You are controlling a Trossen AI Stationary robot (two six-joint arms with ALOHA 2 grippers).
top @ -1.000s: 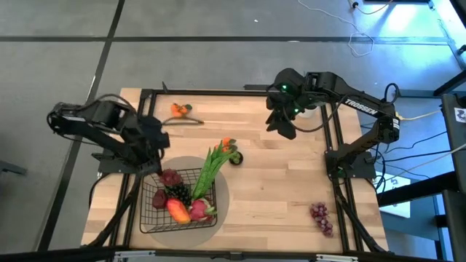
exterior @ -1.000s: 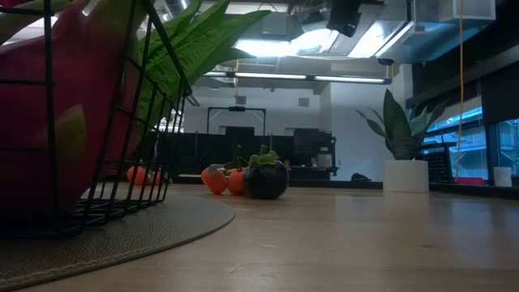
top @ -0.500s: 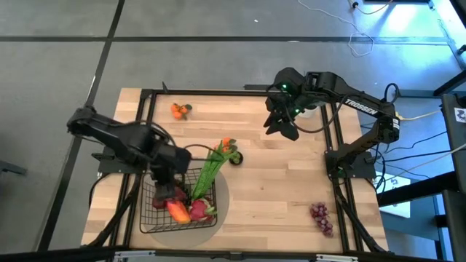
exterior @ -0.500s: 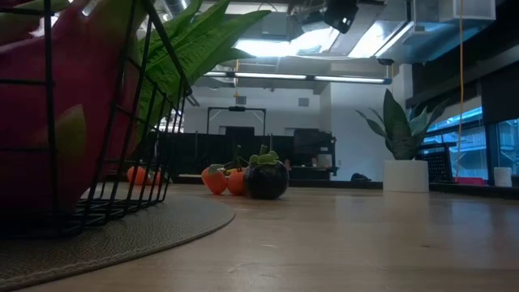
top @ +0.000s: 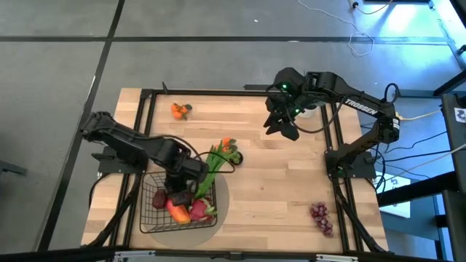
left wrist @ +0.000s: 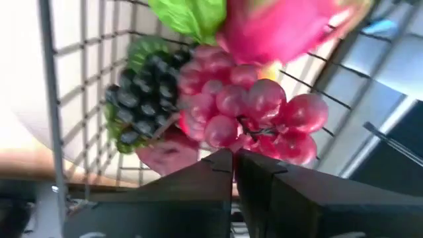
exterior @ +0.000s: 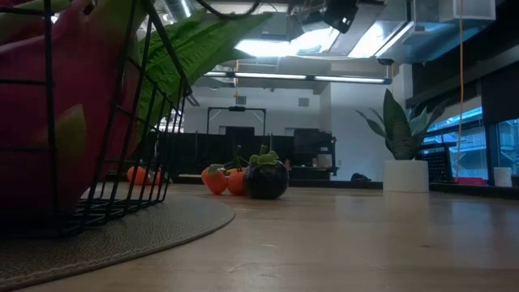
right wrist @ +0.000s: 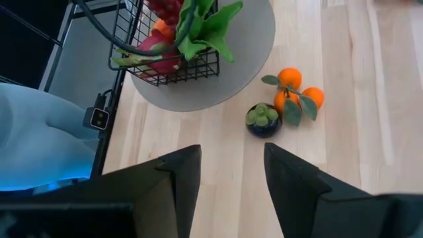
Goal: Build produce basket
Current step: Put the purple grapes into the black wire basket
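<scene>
Red grapes [left wrist: 248,112] touch closed left fingers [left wrist: 211,173].

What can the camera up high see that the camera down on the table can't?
Only the high view shows both arms, the left gripper over the basket, the right gripper hanging far off, and grapes alone near the table corner. Only the low view clearly shows a potted plant at the table's far edge. Both show the basket, green leaves, oranges and a dark round fruit.
</scene>
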